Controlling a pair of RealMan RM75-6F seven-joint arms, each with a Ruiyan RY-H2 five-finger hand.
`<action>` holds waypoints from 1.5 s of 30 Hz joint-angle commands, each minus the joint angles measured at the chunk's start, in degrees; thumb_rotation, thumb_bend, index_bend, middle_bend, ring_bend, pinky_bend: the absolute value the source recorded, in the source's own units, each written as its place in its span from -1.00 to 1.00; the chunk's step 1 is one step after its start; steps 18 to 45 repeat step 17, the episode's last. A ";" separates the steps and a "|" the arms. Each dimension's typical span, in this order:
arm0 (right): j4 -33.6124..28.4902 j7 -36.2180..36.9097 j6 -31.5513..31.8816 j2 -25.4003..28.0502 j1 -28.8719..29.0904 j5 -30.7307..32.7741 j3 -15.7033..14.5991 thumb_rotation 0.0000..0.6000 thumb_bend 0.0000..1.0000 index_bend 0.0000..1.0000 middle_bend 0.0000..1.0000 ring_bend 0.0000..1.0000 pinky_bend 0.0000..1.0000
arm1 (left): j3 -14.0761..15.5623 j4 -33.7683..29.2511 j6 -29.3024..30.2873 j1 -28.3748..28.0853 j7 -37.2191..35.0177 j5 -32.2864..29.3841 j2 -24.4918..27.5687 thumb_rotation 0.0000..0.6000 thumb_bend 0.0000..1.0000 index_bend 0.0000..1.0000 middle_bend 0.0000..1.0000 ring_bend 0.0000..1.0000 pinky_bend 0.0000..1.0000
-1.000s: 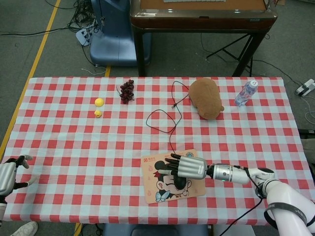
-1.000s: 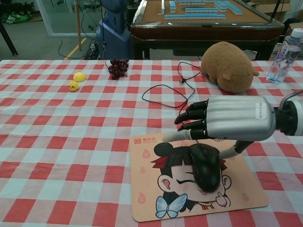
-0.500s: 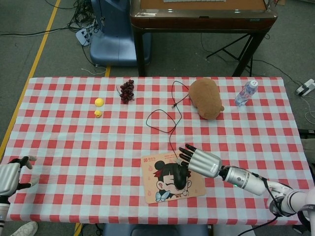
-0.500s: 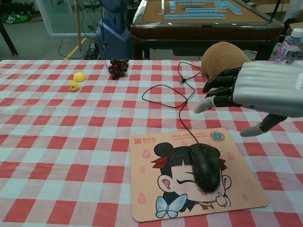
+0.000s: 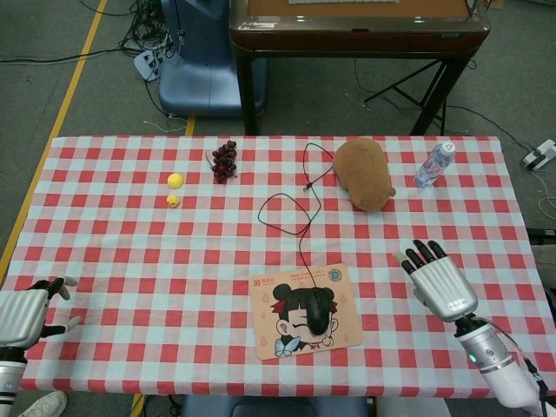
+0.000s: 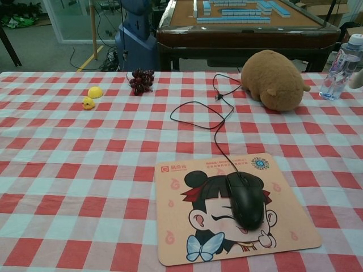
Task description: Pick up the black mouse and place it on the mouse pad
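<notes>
Mouse pad (image 6: 187, 226): flat, peach-coloured, printed with a cartoon girl; red logo with small script at its top-left corner, too small to read; black mouse (image 6: 247, 200): smooth, rounded, lying on the pad's right half, its cable (image 6: 199, 105) looping across the checked tabletop (image 6: 68, 170); right hand (image 5: 440, 278): metallic, fingers spread wide, holding nothing, well apart from the pad; left hand (image 5: 26, 310): at the tabletop's near-left edge, fingers apart, empty.

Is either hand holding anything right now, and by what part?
Nothing is held. The right hand is open beside the cartoon-printed mouse pad; the black corded mouse rests there. The left hand is empty.
</notes>
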 commanded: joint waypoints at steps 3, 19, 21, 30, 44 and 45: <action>0.17 4.60 5.68 0.52 -5.61 0.88 1.16 1.00 -0.77 -0.47 -0.31 -0.60 -0.45 | 0.44 -0.89 0.77 0.07 -0.32 1.44 0.37 1.00 -0.76 -0.14 0.00 -0.23 0.10; 4.45 16.88 14.01 0.70 -15.18 2.76 5.05 1.00 -0.77 -0.47 -0.35 -0.60 -0.45 | 0.89 -0.84 -0.42 -0.58 0.30 1.63 -0.23 1.00 -0.76 -0.14 0.00 -0.23 0.10; 4.45 16.88 14.01 0.70 -15.18 2.76 5.05 1.00 -0.77 -0.47 -0.35 -0.60 -0.45 | 0.89 -0.84 -0.42 -0.58 0.30 1.63 -0.23 1.00 -0.76 -0.14 0.00 -0.23 0.10; 4.45 16.88 14.01 0.70 -15.18 2.76 5.05 1.00 -0.77 -0.47 -0.35 -0.60 -0.45 | 0.89 -0.84 -0.42 -0.58 0.30 1.63 -0.23 1.00 -0.76 -0.14 0.00 -0.23 0.10; 4.45 16.88 14.01 0.70 -15.18 2.76 5.05 1.00 -0.77 -0.47 -0.35 -0.60 -0.45 | 0.89 -0.84 -0.42 -0.58 0.30 1.63 -0.23 1.00 -0.76 -0.14 0.00 -0.23 0.10; 4.45 16.88 14.01 0.70 -15.18 2.76 5.05 1.00 -0.77 -0.47 -0.35 -0.60 -0.45 | 0.89 -0.84 -0.42 -0.58 0.30 1.63 -0.23 1.00 -0.76 -0.14 0.00 -0.23 0.10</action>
